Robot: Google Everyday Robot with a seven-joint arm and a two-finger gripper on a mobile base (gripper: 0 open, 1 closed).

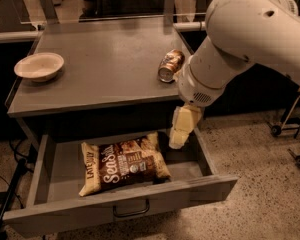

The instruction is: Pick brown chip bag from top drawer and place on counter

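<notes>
The brown chip bag [124,166] lies flat in the open top drawer [217,181], its white "Sea Salt" lettering facing up and tan ends at left and right. My gripper [179,136] hangs from the big white arm over the drawer's right part, just to the right of the bag's upper right corner and a little above it. Nothing is in its grasp. The counter [105,64] sits directly above the drawer.
A shallow cream bowl [39,66] rests on the counter's left side. A small brown-and-silver can [170,65] lies on its side at the counter's right edge, close to the arm. A wheeled stand base [290,139] is on the floor at right.
</notes>
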